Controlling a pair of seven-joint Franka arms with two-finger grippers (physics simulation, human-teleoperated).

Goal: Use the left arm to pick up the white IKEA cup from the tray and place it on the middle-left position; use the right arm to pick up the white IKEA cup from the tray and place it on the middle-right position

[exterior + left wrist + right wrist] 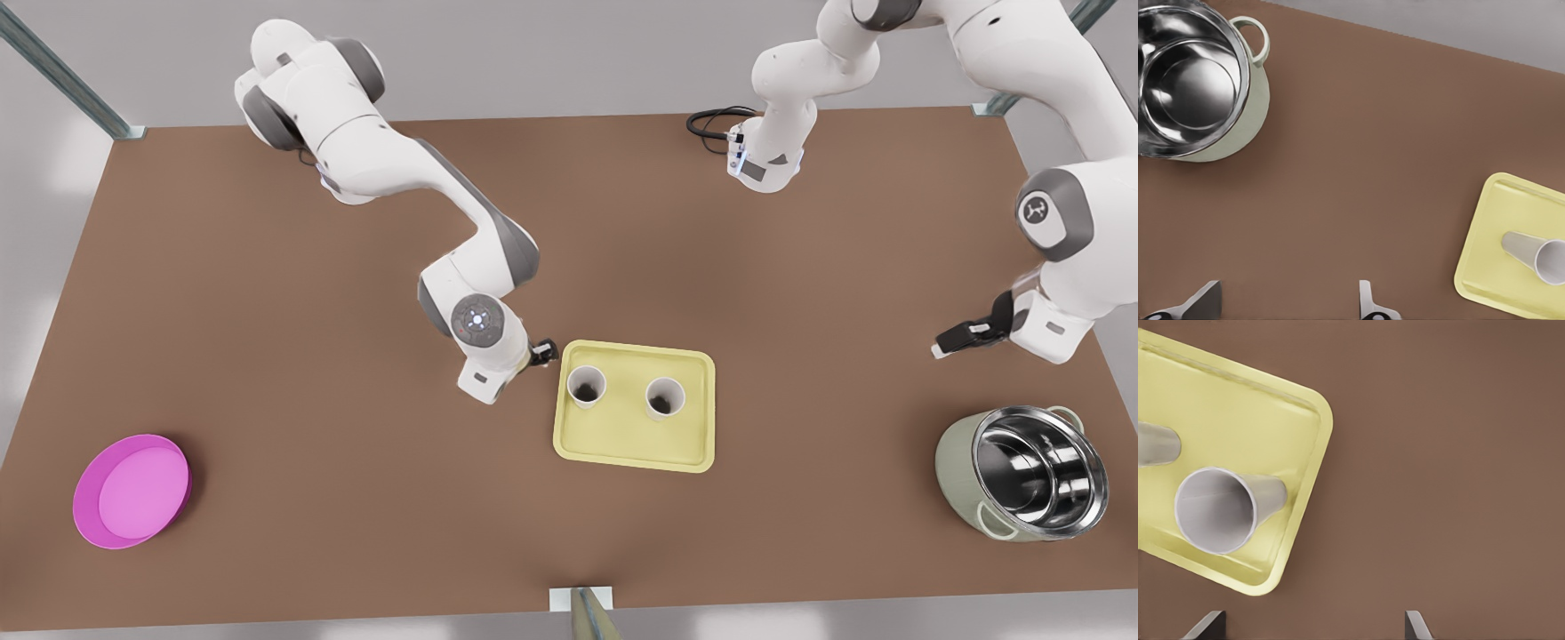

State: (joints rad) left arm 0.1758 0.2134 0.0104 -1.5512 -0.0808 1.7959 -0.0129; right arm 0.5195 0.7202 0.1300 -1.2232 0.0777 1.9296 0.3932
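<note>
Brown surface point(293, 427), yellow tray point(633, 444) mid-way with both white cups point(587, 385) upright on it. Right end effector point(542, 350) sits spread just beside the tray's edge; left end effector point(956, 339), spread too, well apart near the pot point(1022, 484).

My brown worktop point(267, 356) sits on a pale grey floor point(53, 178), metal frame posts point(62, 76) at its far corners, soft even light.
</note>
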